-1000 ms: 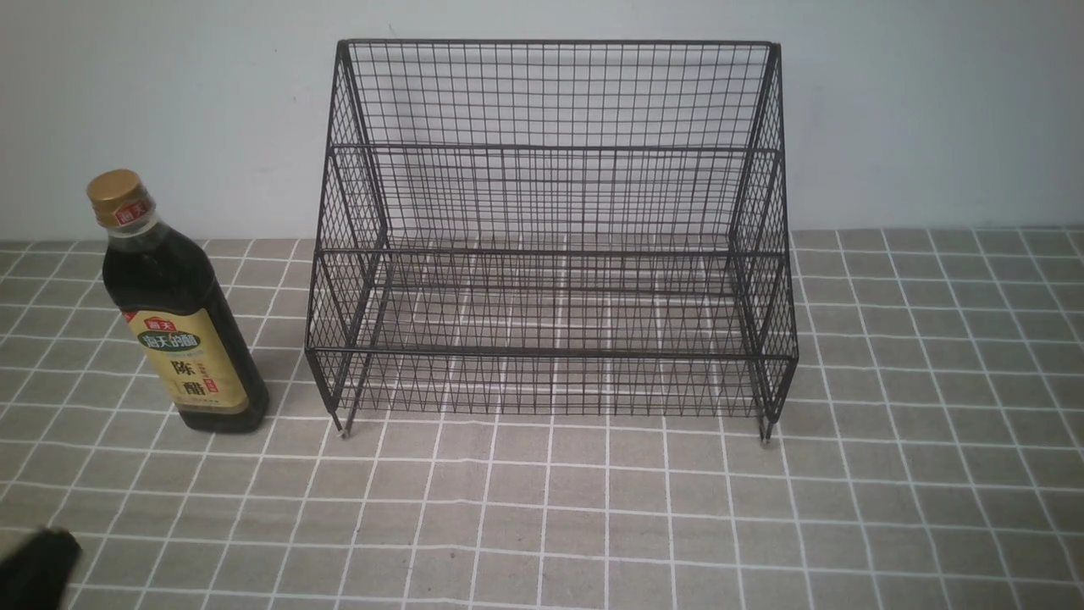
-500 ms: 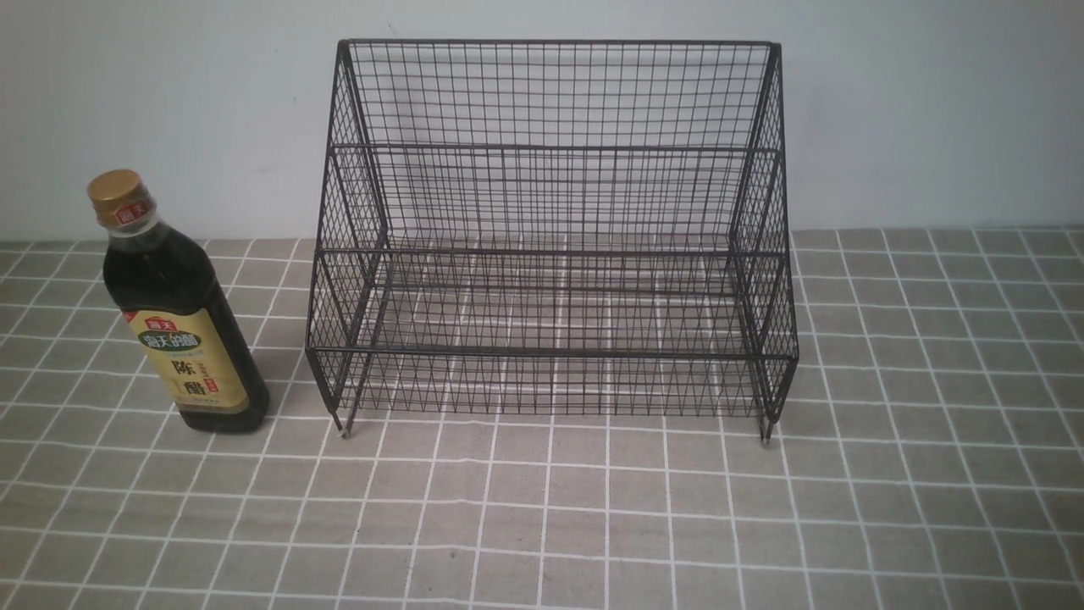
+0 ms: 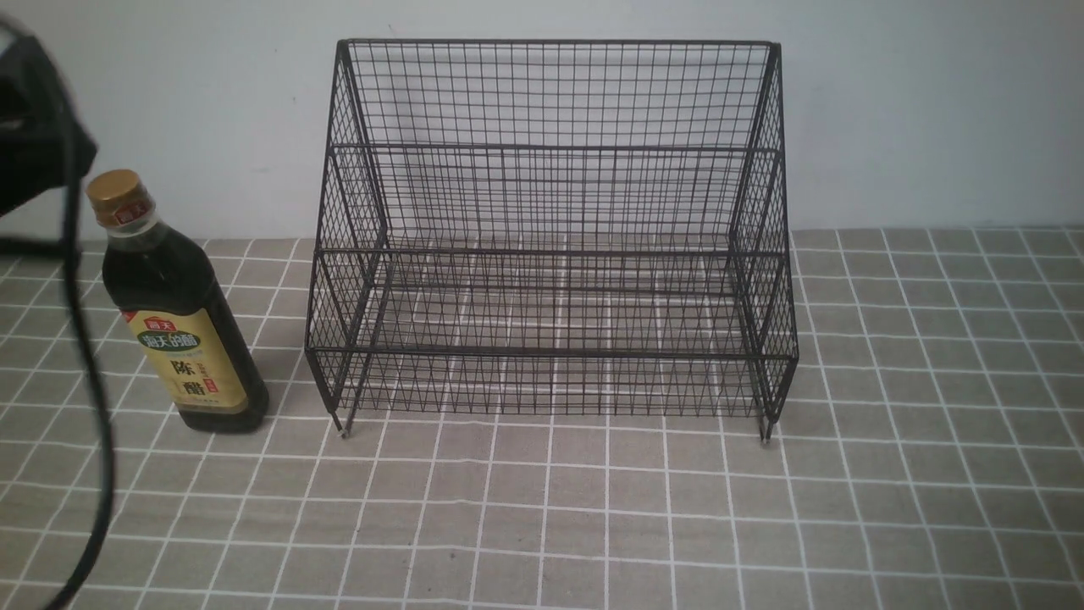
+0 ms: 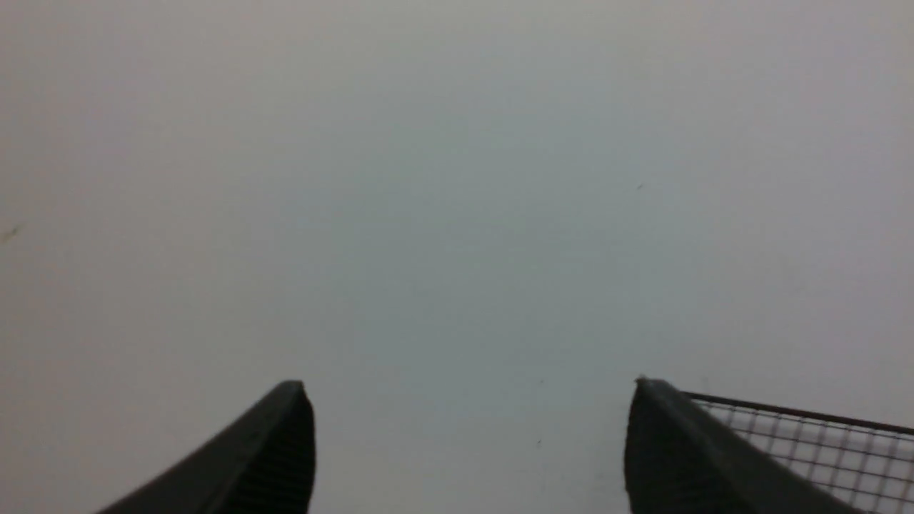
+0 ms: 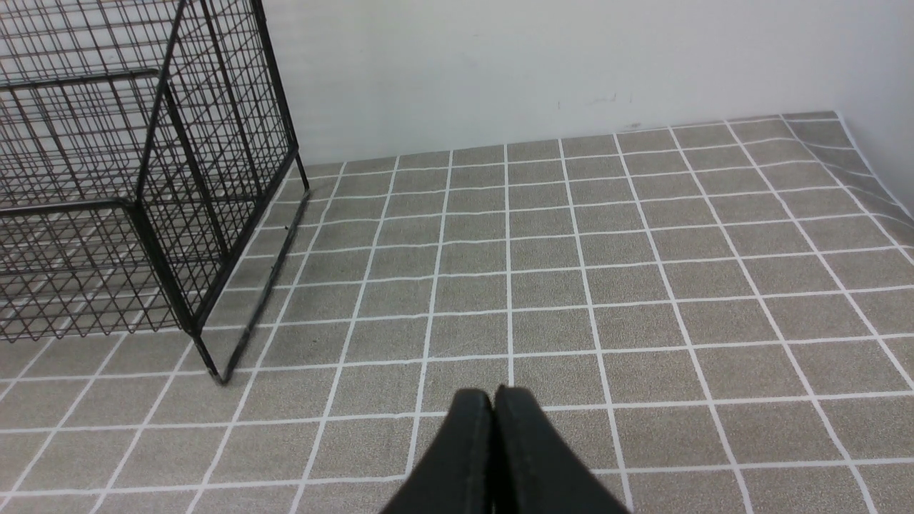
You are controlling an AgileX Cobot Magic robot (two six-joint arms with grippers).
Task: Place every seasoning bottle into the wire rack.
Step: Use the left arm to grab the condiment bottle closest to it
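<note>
Front view: bottle [image 3: 182,318] beside left claw [image 3: 38,135]

A staged kitchen corner on a test bench

A grey cloth [image 3: 593,508] printed with white tile lines covers the table and rumples at one edge in the right wrist view. Behind it is a bare pale wall [image 3: 931,110]. The only kitchen goods are a wire rack [image 3: 550,229] and a seasoning bottle [image 3: 182,322], and a black cable [image 3: 108,474] hangs at the left.
</note>
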